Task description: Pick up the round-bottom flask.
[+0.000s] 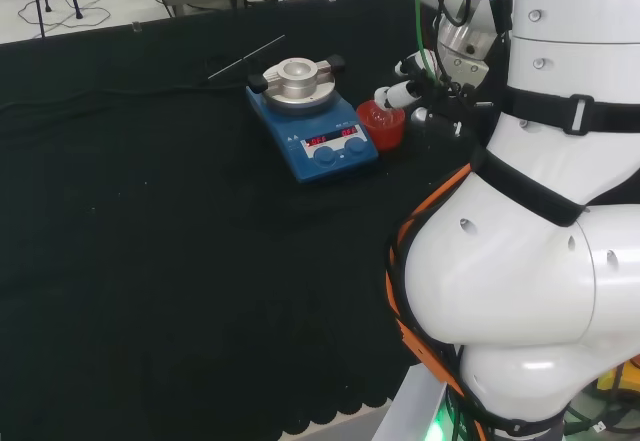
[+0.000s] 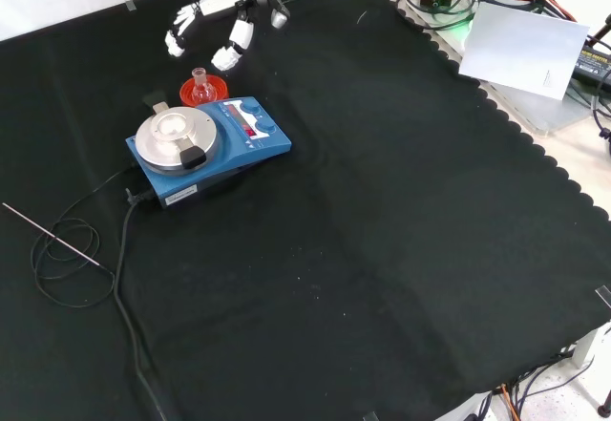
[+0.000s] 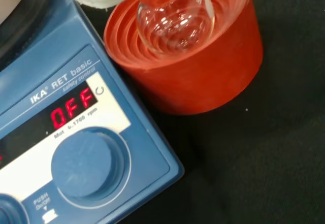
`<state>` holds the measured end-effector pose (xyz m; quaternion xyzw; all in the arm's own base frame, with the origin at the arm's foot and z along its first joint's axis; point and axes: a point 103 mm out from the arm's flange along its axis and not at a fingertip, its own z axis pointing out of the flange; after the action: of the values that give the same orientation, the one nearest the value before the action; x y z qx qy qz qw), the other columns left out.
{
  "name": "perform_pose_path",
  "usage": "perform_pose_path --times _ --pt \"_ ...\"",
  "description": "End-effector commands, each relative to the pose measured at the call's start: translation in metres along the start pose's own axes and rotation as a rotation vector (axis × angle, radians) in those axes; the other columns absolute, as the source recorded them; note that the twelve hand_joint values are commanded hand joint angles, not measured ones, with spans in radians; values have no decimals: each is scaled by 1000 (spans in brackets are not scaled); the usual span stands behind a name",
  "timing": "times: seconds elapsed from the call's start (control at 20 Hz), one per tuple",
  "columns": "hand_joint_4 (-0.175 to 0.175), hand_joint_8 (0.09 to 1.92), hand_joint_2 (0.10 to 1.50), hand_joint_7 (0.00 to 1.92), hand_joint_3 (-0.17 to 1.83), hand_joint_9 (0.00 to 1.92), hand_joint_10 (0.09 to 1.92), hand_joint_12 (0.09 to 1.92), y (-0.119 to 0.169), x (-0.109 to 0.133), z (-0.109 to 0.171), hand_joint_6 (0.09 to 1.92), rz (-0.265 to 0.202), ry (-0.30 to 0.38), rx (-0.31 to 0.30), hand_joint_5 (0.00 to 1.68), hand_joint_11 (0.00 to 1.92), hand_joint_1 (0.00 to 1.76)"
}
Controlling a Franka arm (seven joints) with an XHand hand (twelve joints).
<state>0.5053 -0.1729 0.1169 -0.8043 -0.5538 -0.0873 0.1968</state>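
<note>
In the head view we see the hand [image 1: 412, 83] hovering just right of the red ribbed stand [image 1: 382, 125], beside the blue hotplate stirrer [image 1: 318, 131].

In the front view, its fingers [image 2: 234, 45] hang relaxed and spread, holding nothing, above the round-bottom flask [image 2: 200, 86].

In the wrist view, the clear flask [image 3: 174, 13] sits in the stand.

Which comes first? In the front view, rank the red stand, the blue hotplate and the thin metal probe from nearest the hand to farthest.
1. Red stand, just below the hand, with the round-bottom flask sitting in it.
2. Blue hotplate, directly below the stand and touching or nearly touching it.
3. Thin metal probe, far off at the lower left of the cloth.
</note>
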Motion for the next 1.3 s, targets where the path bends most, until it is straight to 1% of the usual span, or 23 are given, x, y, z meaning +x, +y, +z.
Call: perform_pose_path --times 0.05,0.25,0.45,0.55,0.7,0.8,1.15,1.3 --pt "-43 645 691 122 587 272 760 1235 0 0 8 87 -23 20 -5 531 0 805" --pt "-43 646 683 131 591 281 757 1248 0 0 10 87 -40 28 -15 538 0 809" --pt "-44 646 661 137 590 287 753 1259 2 -1 14 87 -49 29 -42 551 0 840" --pt "-45 644 641 139 599 291 748 1275 3 -1 16 87 -44 32 -53 558 0 866" --pt "-46 642 614 141 625 301 742 1303 4 -1 21 87 -30 31 -86 575 0 898" --pt "-48 643 604 144 639 317 743 1341 5 1 23 87 -32 24 -94 589 0 917" --pt "-53 652 592 158 668 353 742 1400 11 5 32 99 -31 37 -106 638 0 969" --pt "-53 654 590 161 676 364 742 1410 13 4 33 119 -29 40 -128 666 9 986"
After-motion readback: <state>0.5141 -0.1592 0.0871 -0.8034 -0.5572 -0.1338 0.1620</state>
